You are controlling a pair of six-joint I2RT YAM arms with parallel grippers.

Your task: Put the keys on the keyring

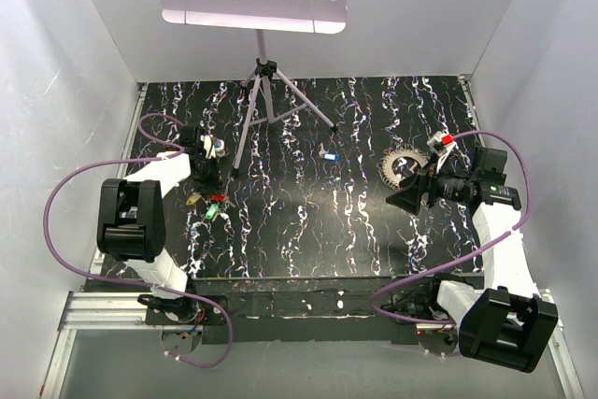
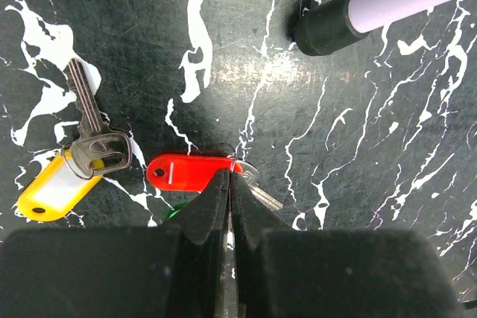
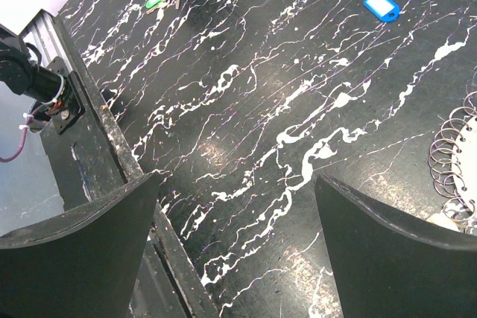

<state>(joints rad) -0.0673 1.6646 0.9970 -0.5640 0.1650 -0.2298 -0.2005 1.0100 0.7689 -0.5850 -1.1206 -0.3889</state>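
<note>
Left wrist view: the left gripper (image 2: 230, 181) points straight down at the table (image 2: 387, 184), its two fingers pressed together. Their tips meet at the end of the red key (image 2: 188, 173), where the plastic tag joins the metal blade. Whether the small link there is caught between them cannot be made out, as the fingers cover the joint. A sliver of the green key (image 2: 173, 211) peeks out from under the gripper's near edge, mostly hidden. The yellow key (image 2: 54, 188) lies flat well off to one side of the fingers, apart from them. The rubber stand foot (image 2: 323, 24) of the music stand (image 1: 262, 81) rests beyond the tips. In the top external view the left arm is folded, its wrist bent down over this cluster of keys. The right gripper (image 3: 238, 258) is spread wide and holds nothing, hovering well up with its forearm stretched toward the table's middle. The keyring (image 3: 456, 160) lies flat just beside its outer finger, cut off by the picture's edge, with a fringe of small rings along its rim. The blue key (image 3: 381, 7) lies ahead of the gripper, clear of both the gripper and the keyring.
</note>
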